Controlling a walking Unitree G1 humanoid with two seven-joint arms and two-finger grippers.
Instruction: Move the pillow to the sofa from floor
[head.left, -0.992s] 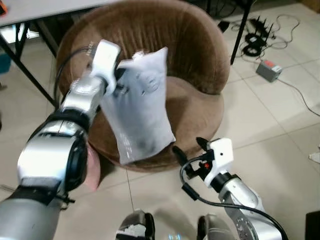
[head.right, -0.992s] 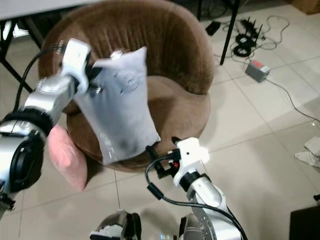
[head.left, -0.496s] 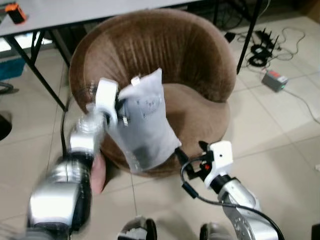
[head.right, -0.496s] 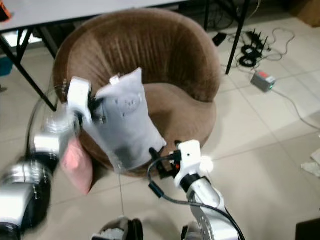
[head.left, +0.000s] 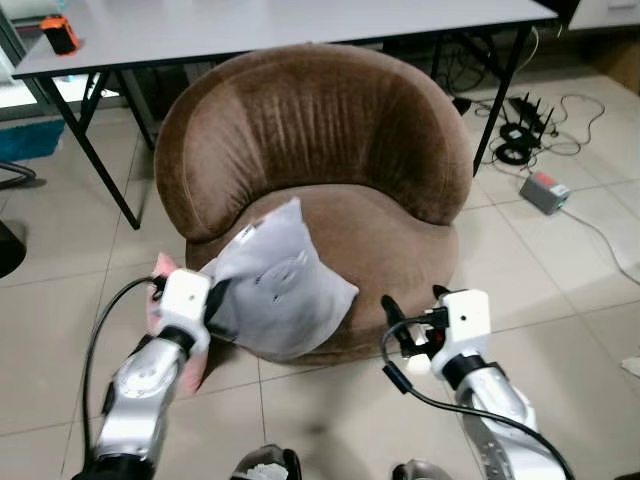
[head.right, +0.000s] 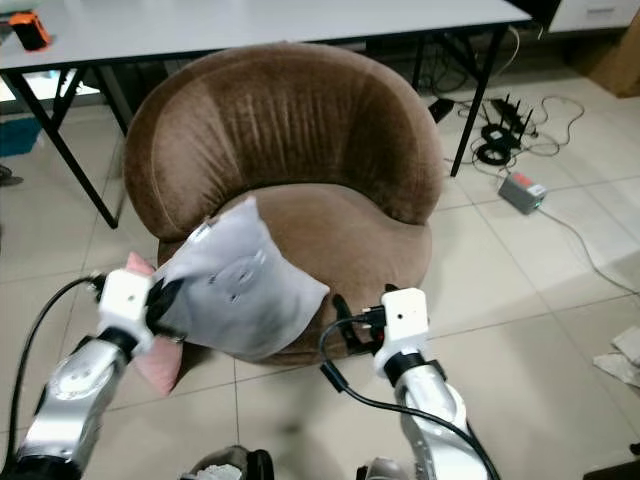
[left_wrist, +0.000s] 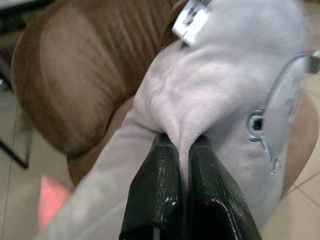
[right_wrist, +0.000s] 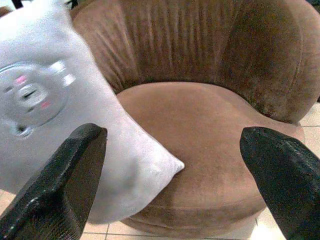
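I judge the grey pillow (head.left: 280, 285) light, soft and compliant; a pinched fold near an edge is the best hold. My left gripper (left_wrist: 181, 150) is clamped on such a fold, the pillow hanging from it in front of the sofa (head.left: 390, 230) seat. My right gripper (right_wrist: 170, 190) hovers spread wide, empty, short of the seat front.

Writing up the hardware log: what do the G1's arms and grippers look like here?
Both arms are silver metal with black joint bands. The left gripper and right gripper each have a white boxy housing at the wrist and two long black fingers with a textured surface. A black cable loops along each forearm; a small red mark sits by the right housing.
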